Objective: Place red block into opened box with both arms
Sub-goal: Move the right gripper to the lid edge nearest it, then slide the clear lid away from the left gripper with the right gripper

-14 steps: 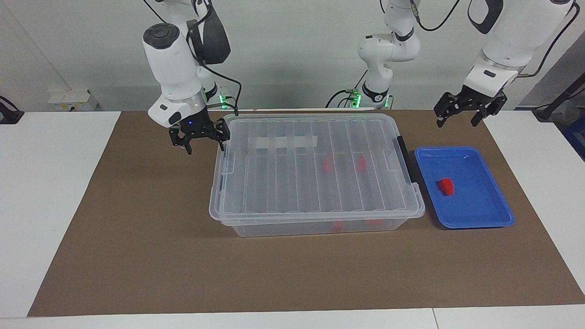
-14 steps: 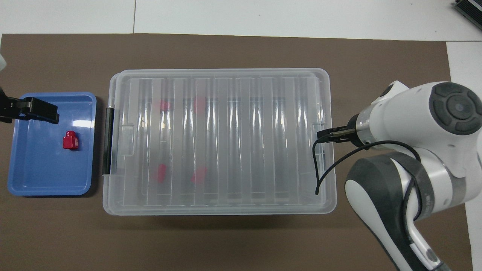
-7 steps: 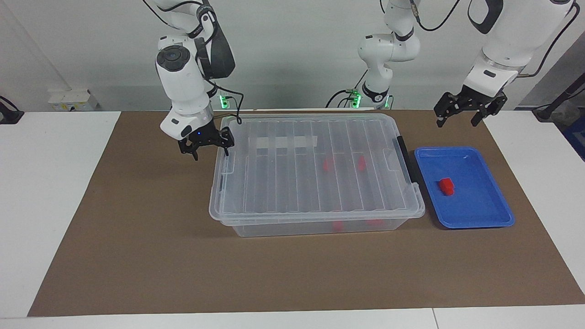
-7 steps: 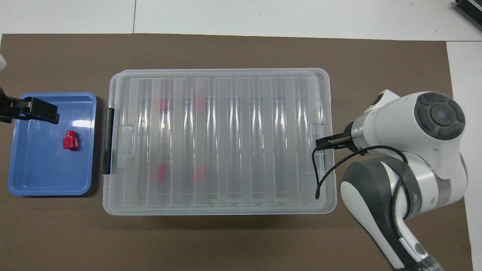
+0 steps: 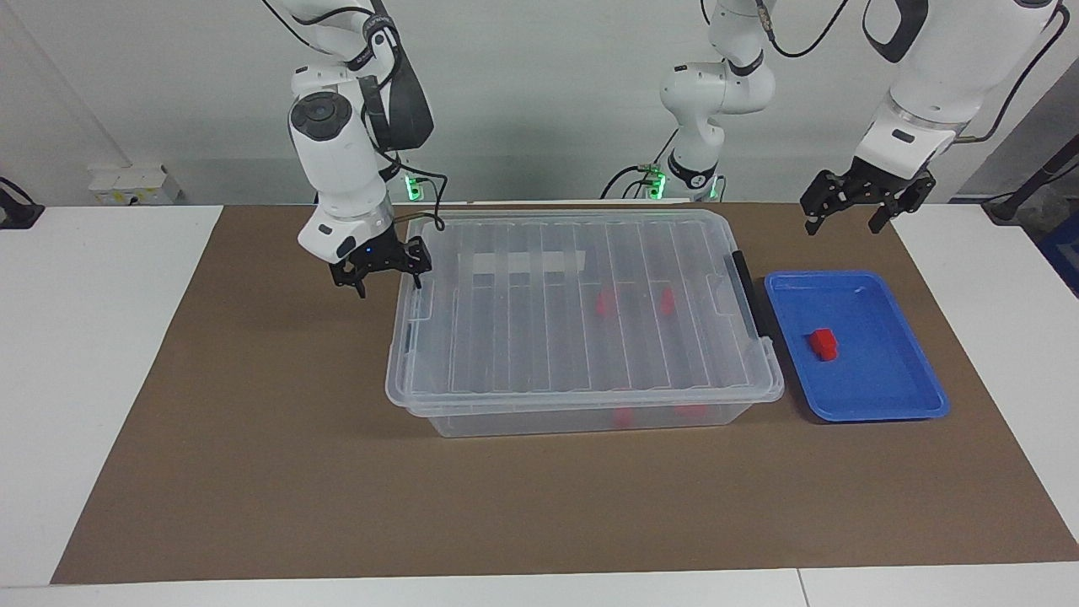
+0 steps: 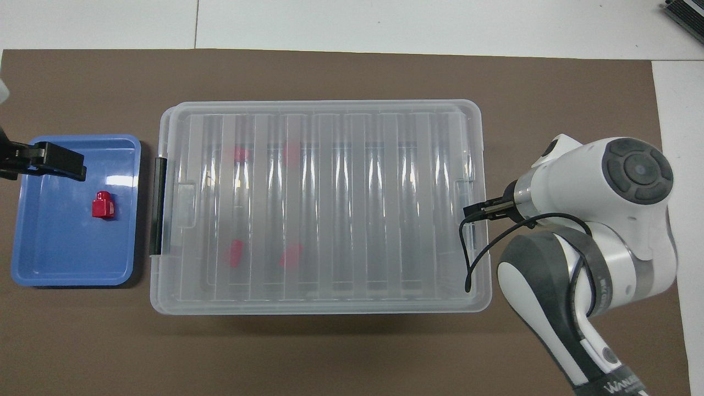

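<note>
Well, the box [image 5: 582, 316] is a big clear plastic tub, its ribbed lid [image 5: 590, 354] on, with a black handle [image 5: 750, 295] at the left arm's end and a strip of pale glare [image 5: 528, 263] across the lid; a few red shapes blur through the plastic. Just beside the handle sits a shallow blue tray [image 5: 893, 396], smooth and glossy, and the red block [image 5: 824, 344] lies inside it. The left gripper [image 5: 858, 206] hangs high above the tray, fingers apart. The right gripper [image 5: 381, 271] hovers at the box's other end, fingers spread, one tip by the lid's edge, its cable [image 6: 467, 258] drooping over the lid.
</note>
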Controlling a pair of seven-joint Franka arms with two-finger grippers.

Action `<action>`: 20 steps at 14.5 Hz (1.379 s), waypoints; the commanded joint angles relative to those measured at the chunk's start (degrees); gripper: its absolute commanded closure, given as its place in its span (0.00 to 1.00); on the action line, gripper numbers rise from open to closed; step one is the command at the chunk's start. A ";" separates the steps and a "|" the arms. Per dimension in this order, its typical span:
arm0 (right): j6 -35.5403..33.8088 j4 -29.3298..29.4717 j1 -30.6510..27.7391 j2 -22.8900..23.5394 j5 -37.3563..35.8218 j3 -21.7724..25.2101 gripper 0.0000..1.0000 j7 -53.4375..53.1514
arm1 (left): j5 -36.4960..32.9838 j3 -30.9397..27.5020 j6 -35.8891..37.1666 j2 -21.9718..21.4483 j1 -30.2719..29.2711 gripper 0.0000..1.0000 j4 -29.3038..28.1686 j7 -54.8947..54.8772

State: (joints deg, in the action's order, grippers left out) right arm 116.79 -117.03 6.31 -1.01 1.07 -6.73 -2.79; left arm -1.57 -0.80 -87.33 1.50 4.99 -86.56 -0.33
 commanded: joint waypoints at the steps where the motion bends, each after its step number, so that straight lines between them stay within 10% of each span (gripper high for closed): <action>1: 2.04 -0.57 -1.47 0.74 -1.24 0.14 0.00 1.47 | 0.07 0.10 0.06 -1.23 -0.24 0.00 -0.98 0.24; 20: -0.59 0.58 -2.35 0.39 -6.95 7.35 0.00 1.56 | 0.07 0.01 0.06 -1.15 -0.24 0.00 -0.98 0.24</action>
State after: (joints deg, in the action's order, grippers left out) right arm 117.06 -116.71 4.81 -0.74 -3.90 0.20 -2.64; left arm -1.57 -0.83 -87.33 1.50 4.98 -86.56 -0.33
